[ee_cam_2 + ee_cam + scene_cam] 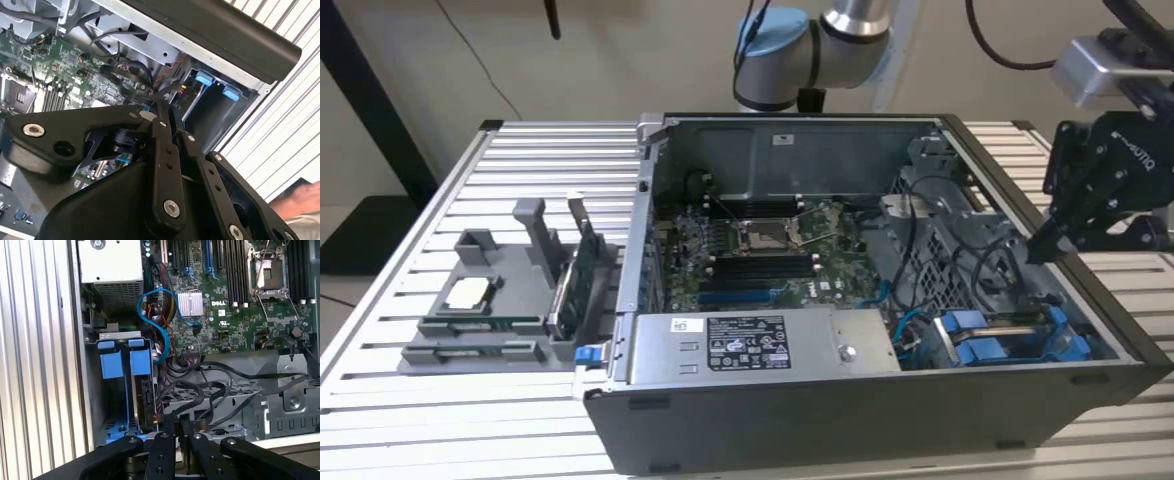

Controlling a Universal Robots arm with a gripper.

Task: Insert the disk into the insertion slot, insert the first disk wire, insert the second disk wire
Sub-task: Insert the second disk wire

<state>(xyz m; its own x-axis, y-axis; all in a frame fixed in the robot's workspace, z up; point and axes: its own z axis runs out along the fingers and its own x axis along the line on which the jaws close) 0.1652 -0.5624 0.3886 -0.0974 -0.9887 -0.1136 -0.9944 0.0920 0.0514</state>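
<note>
The insertion slot (pixel 114 400) is a grey bay with blue clips at its mouth, seen in the exterior view (pixel 1014 335) in the case's near corner on that view's right. The disk (pixel 146 401) stands on edge inside the bay beside an empty slot, its connector end facing a bundle of black wires (pixel 200 390). A blue cable (pixel 159 335) loops from the board past the bay. My gripper (pixel 178 421) hovers above the bay's inner end and the black wires, fingers nearly together with something thin between them. In the exterior view the gripper (pixel 1047 245) hangs over the case's right wall.
The open computer case (pixel 854 425) lies on a slatted metal table (pixel 520 420). A grey labelled power-supply box (pixel 761 340) sits beside the bay. A grey fixture (pixel 494 300) with parts stands at the exterior view's left. A person's hand (pixel 300 200) is outside the case.
</note>
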